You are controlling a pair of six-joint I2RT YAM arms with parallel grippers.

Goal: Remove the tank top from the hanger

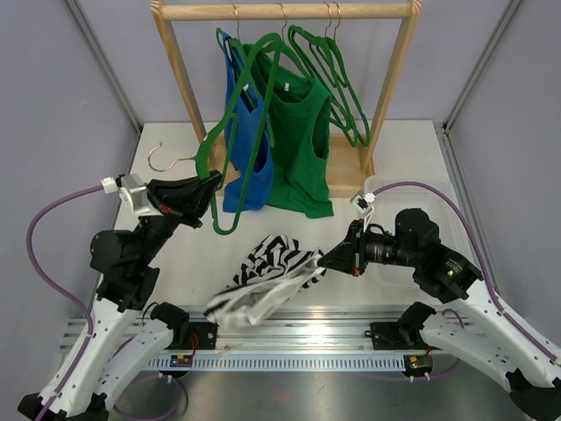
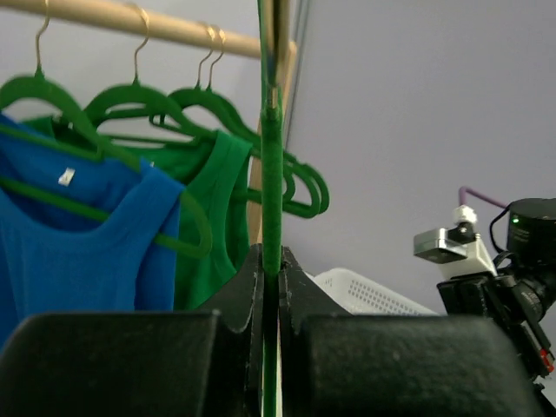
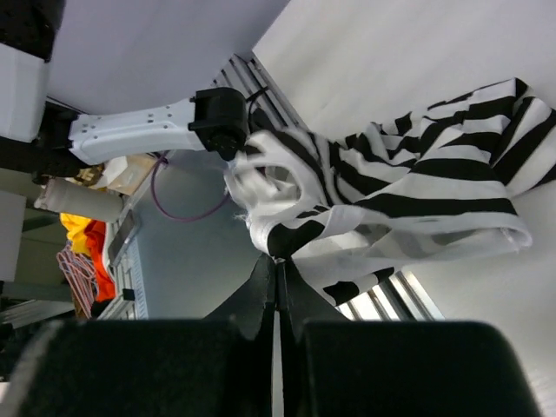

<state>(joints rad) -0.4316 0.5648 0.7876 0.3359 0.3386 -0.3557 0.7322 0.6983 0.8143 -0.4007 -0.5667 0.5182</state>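
The black-and-white striped tank top (image 1: 267, 276) is off the hanger and droops over the table's front edge, its lower end blurred. My right gripper (image 1: 326, 260) is shut on one edge of it; in the right wrist view the fingertips (image 3: 278, 262) pinch the cloth (image 3: 391, 191). My left gripper (image 1: 210, 184) is shut on a bare green hanger (image 1: 230, 118), whose silver hook (image 1: 160, 158) points left. In the left wrist view the hanger's bar (image 2: 272, 174) runs upright between the closed jaws of the left gripper (image 2: 270, 261).
A wooden rack (image 1: 280, 10) at the back carries a blue tank top (image 1: 250, 180), a green tank top (image 1: 302, 149) and empty green hangers (image 1: 337, 79). A white basket (image 1: 386, 186) stands at the right, behind my right arm.
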